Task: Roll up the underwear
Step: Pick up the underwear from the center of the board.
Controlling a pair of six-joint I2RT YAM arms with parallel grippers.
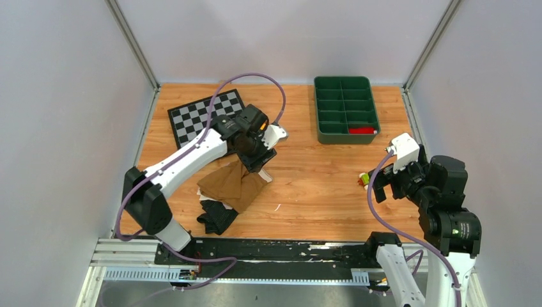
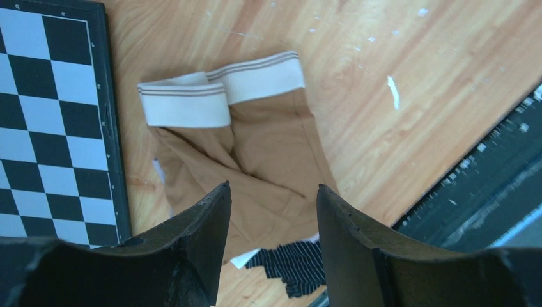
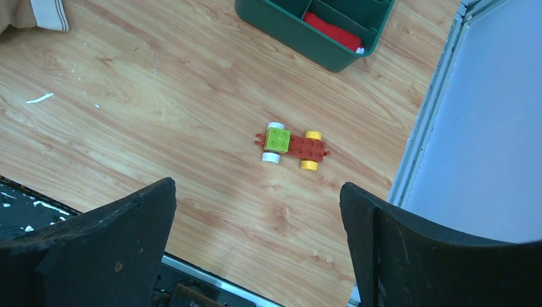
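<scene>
The tan-brown underwear (image 1: 233, 185) with its cream waistband (image 2: 255, 77) lies crumpled on the wooden table, left of centre. A black striped garment (image 1: 217, 217) pokes out from under its near edge, seen also in the left wrist view as the black underwear (image 2: 294, 262). Between them shows a small pale scrap (image 2: 246, 258). My left gripper (image 1: 259, 163) hovers over the far end of the tan underwear (image 2: 268, 147); the left gripper (image 2: 273, 187) is open with only air between its fingers. At the right side, my right gripper (image 1: 380, 187) stands wide open and holds nothing.
A checkerboard mat (image 1: 204, 115) lies at the back left, just beside the tan cloth (image 2: 51, 115). A green compartment tray (image 1: 317, 109) with a red item (image 1: 361, 130) sits at the back. A small toy brick car (image 3: 291, 146) rests under the right gripper (image 3: 259, 185).
</scene>
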